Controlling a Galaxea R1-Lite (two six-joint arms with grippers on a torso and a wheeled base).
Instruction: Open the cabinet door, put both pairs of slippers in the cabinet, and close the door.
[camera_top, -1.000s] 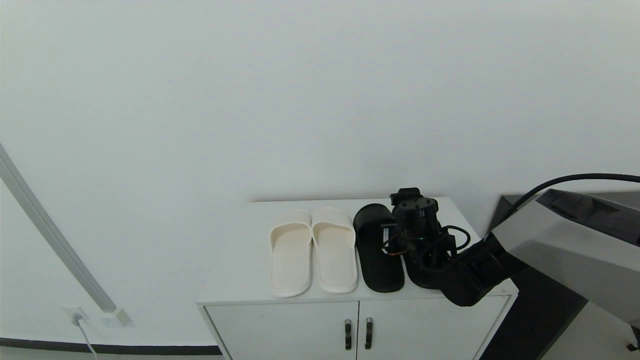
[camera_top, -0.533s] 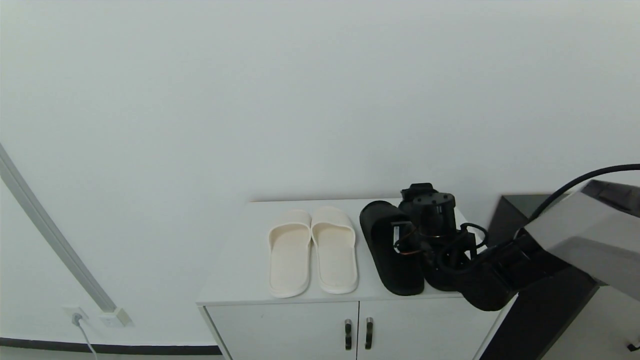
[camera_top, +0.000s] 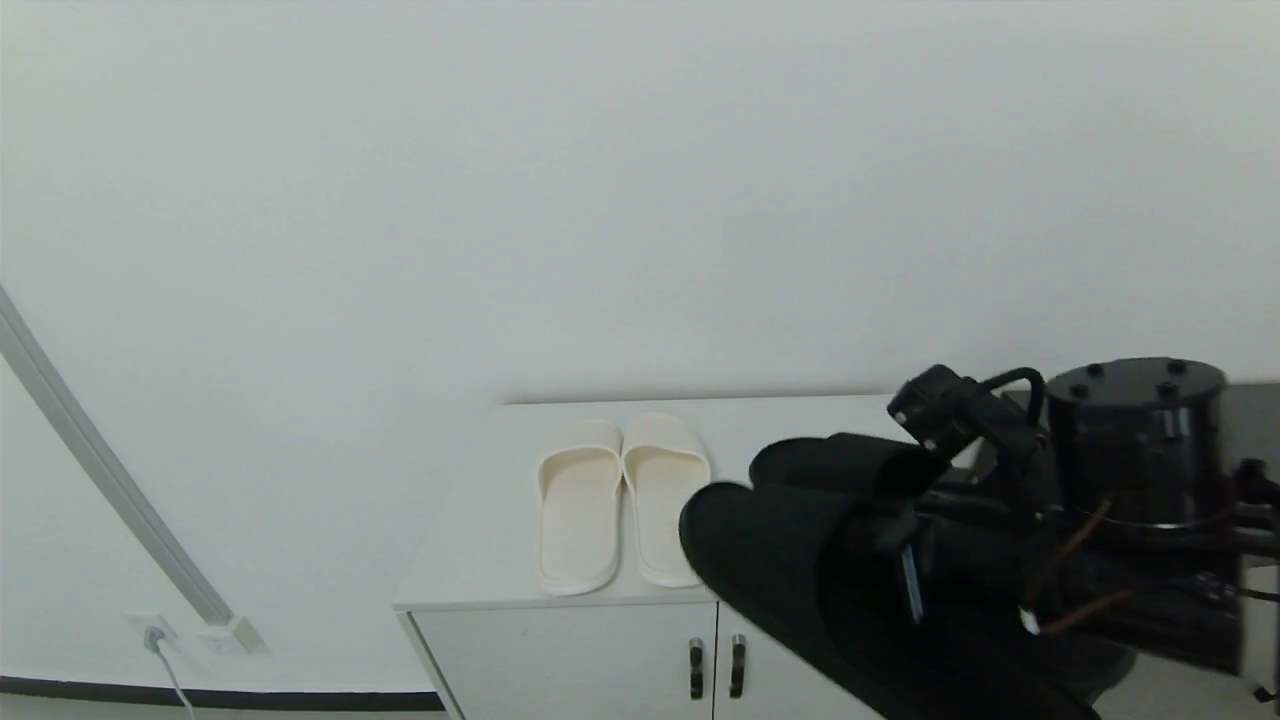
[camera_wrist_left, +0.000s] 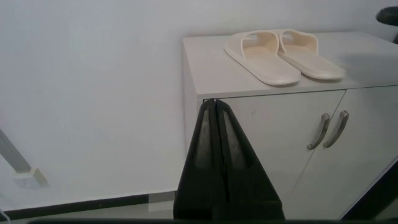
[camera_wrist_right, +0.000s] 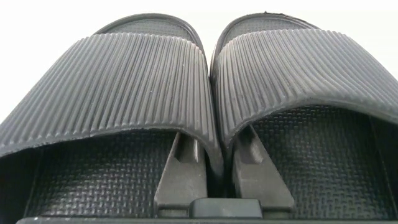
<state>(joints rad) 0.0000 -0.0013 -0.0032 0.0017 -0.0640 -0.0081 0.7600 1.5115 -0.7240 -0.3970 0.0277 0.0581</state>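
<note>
The black slippers (camera_wrist_right: 149, 81) are a matte pair with broad straps ribbed in fine lines and footbeds stamped with a small pebbled grid. They sit side by side with their inner edges pressed together. The right gripper (camera_wrist_right: 216, 163) holds the pair as one. One of its fingers (camera_wrist_right: 180, 168) lies on each footbed under the strap, and the jaws are clamped on the two adjoining inner walls between them. In the head view the pair juts out leftward from those jaws, tilted, held in the air in front of the cabinet (camera_top: 470, 560) and overlapping its right front corner. The right arm comes in from the right with its round black wrist (camera_top: 1135, 440) upright behind the jaws and the gripper lying roughly level. Off to the left of the jaws and farther back, the white slippers (camera_top: 622, 500) rest flat on the cabinet top, side by side and touching. Both doors (camera_top: 570, 660) are closed, and their two handles (camera_top: 695, 667) meet at the middle seam. The left gripper (camera_wrist_left: 216, 155) points level toward the cabinet from in front of its left end, its jaws pressed together with nothing between them. Its tips point at the upper front corner, with the white pair beyond them on top.
</note>
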